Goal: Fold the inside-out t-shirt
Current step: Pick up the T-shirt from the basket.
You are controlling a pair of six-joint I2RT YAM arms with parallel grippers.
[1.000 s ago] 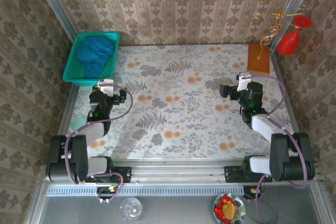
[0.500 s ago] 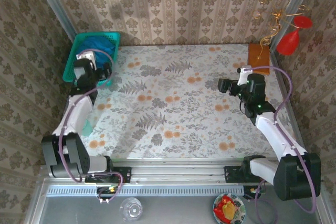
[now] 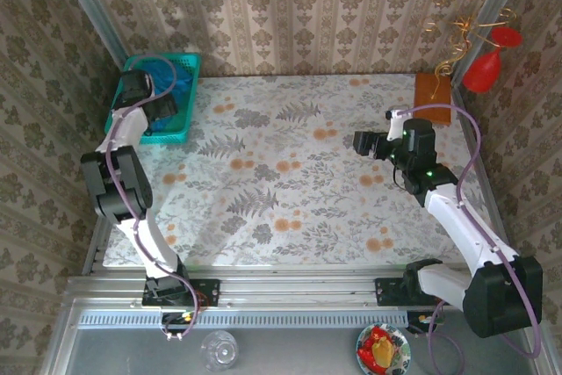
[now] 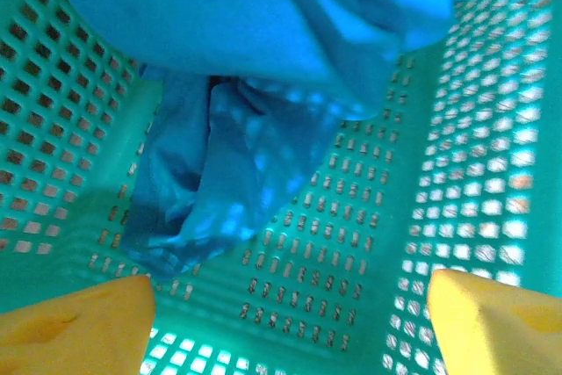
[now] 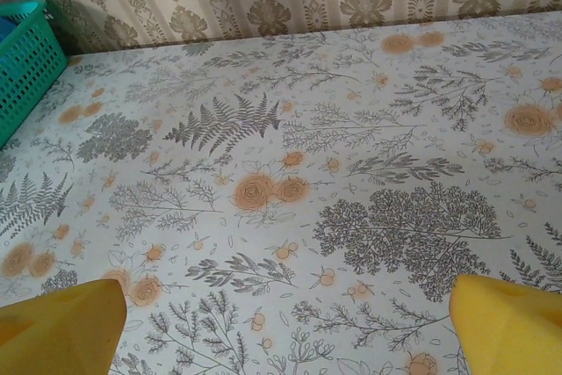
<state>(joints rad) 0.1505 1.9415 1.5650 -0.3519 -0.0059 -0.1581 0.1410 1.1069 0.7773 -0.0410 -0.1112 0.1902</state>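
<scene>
The inside-out t-shirt (image 4: 255, 68) lies bunched in the basket (image 4: 479, 138) at the table's far-left corner. The left tool (image 4: 290, 309) points into the basket, spread and gripping nothing. The cloth lies directly ahead of it, near the far wall. The right tool (image 5: 290, 322), spread and empty, hangs over the table's right half, well apart. The left arm is nearer.

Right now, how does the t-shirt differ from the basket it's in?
Material: the t-shirt is soft, crumpled cloth; the basket is rigid perforated mesh. Colour: the t-shirt is deeper blue, the basket greener teal. Pose: the t-shirt lies bunched inside; the basket stands upright at the far left corner of the table. Shared: both blue-green.
</scene>
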